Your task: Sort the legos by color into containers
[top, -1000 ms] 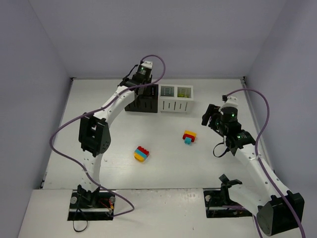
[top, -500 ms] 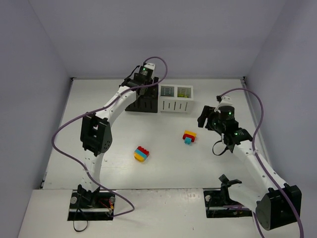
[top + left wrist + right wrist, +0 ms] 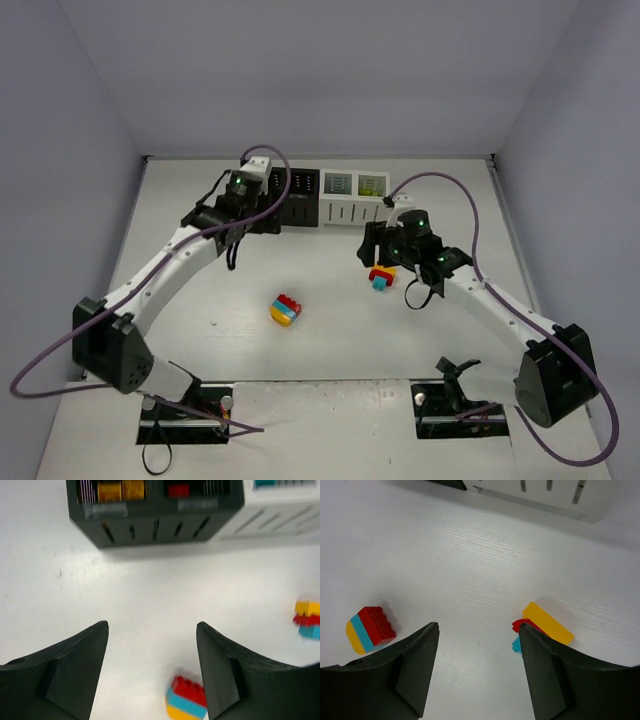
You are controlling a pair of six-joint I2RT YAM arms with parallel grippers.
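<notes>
Two lego clumps lie on the white table. A red, teal and yellow one (image 3: 285, 310) sits near the middle, and in the left wrist view this clump (image 3: 187, 700) shows low by the right finger. A yellow, red and teal one (image 3: 382, 275) lies to its right, close under my right gripper (image 3: 373, 243). In the right wrist view that clump (image 3: 542, 624) lies just beyond the right finger. My right gripper (image 3: 478, 626) is open and empty. My left gripper (image 3: 218, 218) hovers beside the black containers (image 3: 290, 205); it (image 3: 151, 626) is open and empty. The white containers (image 3: 352, 200) adjoin them.
The black bins (image 3: 155, 515) hold yellow bricks (image 3: 121, 489) and a red brick (image 3: 178, 490). A teal piece shows in the white bin (image 3: 280, 505). Grey walls close in the table on three sides. Cables loop over both arms.
My left gripper has opened and pulled back from over the black bin toward the left. The right arm has swung left over the yellow-topped clump, its jaws narrowing a little.
</notes>
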